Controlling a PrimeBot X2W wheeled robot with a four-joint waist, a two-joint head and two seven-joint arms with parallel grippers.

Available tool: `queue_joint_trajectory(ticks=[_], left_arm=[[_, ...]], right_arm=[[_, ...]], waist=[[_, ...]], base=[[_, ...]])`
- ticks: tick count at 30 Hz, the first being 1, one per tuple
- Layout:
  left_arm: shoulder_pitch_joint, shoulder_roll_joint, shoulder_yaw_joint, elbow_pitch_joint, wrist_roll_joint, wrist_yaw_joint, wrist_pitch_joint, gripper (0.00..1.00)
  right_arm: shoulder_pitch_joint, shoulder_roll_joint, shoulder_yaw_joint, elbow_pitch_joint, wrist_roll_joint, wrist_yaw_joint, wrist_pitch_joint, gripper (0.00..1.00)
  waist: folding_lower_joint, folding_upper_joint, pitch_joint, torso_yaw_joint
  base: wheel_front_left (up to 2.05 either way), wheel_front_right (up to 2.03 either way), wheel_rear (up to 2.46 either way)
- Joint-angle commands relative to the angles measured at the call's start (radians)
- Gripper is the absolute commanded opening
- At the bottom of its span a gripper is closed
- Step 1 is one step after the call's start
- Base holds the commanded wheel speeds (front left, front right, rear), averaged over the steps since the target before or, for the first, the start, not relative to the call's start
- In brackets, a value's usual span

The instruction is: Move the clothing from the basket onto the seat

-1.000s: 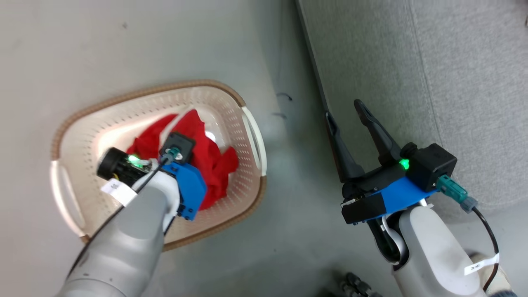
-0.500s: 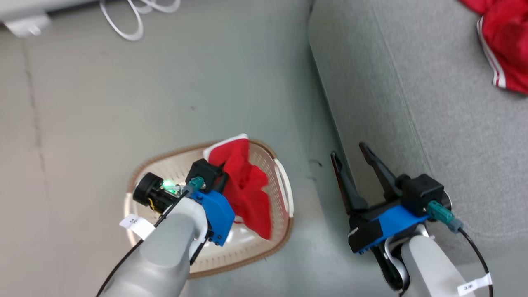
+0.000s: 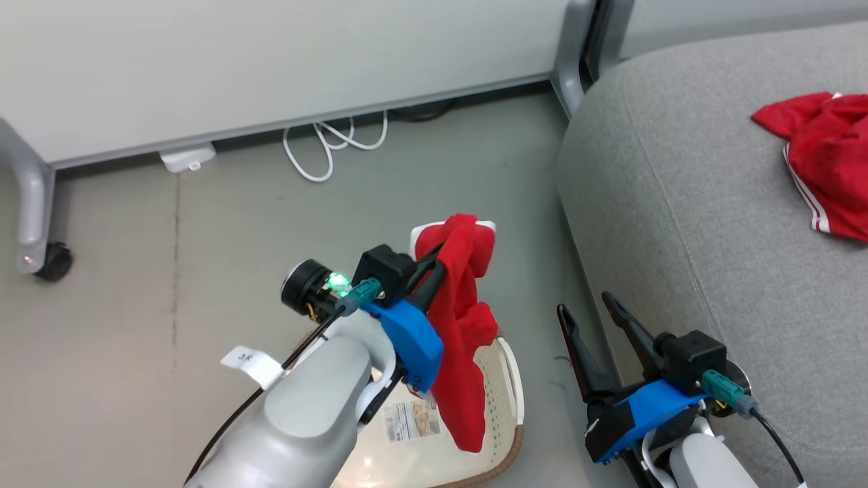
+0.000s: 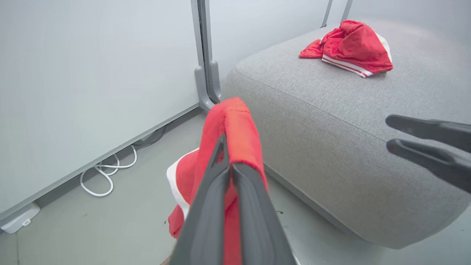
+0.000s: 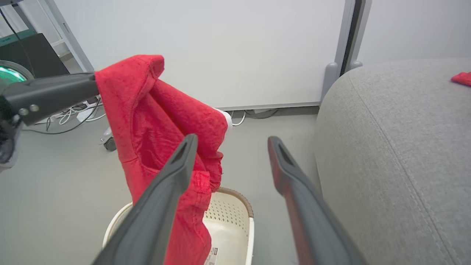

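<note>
My left gripper (image 3: pixel 442 256) is shut on a red piece of clothing (image 3: pixel 461 325), which hangs from its fingers above the basket (image 3: pixel 507 379). In the left wrist view the closed gripper (image 4: pixel 229 162) pinches a fold of that clothing (image 4: pixel 235 121). The basket is cream-white with a brown rim (image 5: pixel 235 193) and stands on the floor beside the seat (image 3: pixel 678 237), a large grey cushion. Another red garment with white stripes (image 3: pixel 827 156) lies on the seat, far right. My right gripper (image 3: pixel 584 303) is open and holds nothing, low beside the seat's edge, right of the basket.
A white partition panel stands behind on grey legs with a black caster (image 3: pixel 53 261). A white cable (image 3: pixel 332 142) and a small white box (image 3: pixel 186 159) lie on the grey floor at its foot. A paper label (image 3: pixel 410 420) sits in the basket's bottom.
The head camera has swung upward, so the whole picture has shifted. My left gripper has lifted the red garment out of the basket. The right gripper stays open.
</note>
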Motion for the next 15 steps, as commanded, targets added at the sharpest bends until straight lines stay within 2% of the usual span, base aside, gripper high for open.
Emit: queue_joint_trajectory(ticks=[1, 15], left_arm=[[-0.022, 0.0, -0.008, -0.016, -0.01, -0.007, 0.004, 0.0], [-0.132, 0.0, -0.097, -0.151, -0.146, 0.024, 0.076, 0.0]], right_arm=[[0.014, -0.001, -0.002, -0.005, -0.003, 0.0, 0.004, 1.0], [0.071, -0.001, 0.012, -0.03, -0.009, 0.0, 0.047, 1.0]], waist=[[0.0002, -0.0001, -0.034, 0.02], [0.0002, -0.0001, -0.135, 0.054]], base=[[0.0, 0.0, 0.0], [0.0, 0.0, 0.0]])
